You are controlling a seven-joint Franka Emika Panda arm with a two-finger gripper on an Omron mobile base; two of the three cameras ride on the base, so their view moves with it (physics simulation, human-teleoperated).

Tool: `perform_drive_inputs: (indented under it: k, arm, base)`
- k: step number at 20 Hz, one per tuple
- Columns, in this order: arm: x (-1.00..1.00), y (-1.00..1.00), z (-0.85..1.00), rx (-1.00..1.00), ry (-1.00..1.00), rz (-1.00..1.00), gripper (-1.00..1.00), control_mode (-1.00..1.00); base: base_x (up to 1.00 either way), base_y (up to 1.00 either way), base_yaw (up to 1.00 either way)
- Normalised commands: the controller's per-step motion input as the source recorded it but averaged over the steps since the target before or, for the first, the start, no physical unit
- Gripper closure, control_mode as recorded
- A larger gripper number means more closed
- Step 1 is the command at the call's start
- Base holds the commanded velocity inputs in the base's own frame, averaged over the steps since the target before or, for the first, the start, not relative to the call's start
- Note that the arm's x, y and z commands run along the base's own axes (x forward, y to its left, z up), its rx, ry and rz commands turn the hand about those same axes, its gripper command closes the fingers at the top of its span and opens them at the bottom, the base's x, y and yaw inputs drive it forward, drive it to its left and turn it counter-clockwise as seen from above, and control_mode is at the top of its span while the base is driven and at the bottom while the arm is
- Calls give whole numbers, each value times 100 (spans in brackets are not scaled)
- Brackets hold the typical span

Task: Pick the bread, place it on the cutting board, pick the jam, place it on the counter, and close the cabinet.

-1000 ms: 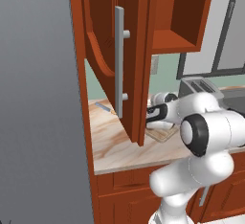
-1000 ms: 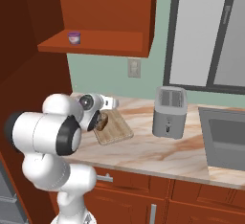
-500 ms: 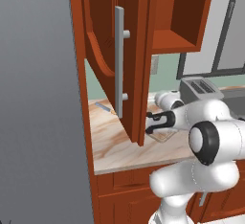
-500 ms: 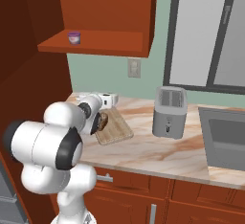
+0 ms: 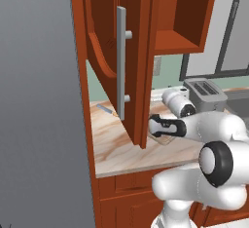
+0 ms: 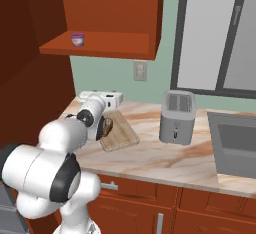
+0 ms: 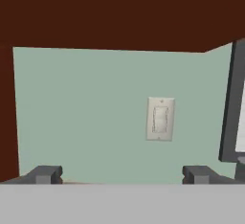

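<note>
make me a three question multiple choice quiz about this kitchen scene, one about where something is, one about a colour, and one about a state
1. Where is the small jar?
A. on the cabinet shelf
B. in the sink
C. on the toaster

2. What colour is the wall behind the counter?
A. yellow
B. pale green
C. black

3. How does the cabinet door stand?
A. shut
B. open
C. removed

Answers: 1 A, the jar sits on the open cabinet's lower shelf. 2 B, pale green surrounds the wall switch. 3 B, the door swings out over the counter.

Bread (image 6: 107, 126) on cutting board (image 6: 121, 137) left of toaster (image 6: 176, 116); jar (image 6: 77, 39) in cabinet (image 6: 100, 13) above.
</note>
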Motion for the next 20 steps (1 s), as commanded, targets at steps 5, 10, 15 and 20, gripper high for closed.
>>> perform_drive_inputs:
  k: [5,10,15,20]
  arm:
    - [-34,0,73,0,0,0,-100,-100]
    - [-25,9,68,-2,0,0,-100,-100]
    - [-19,13,56,-3,0,0,-100,-100]
    - [-26,8,50,-2,0,0,-100,-100]
  base:
    - [0,0,0]
    - [0,0,0]
    - [0,0,0]
    - [0,0,0]
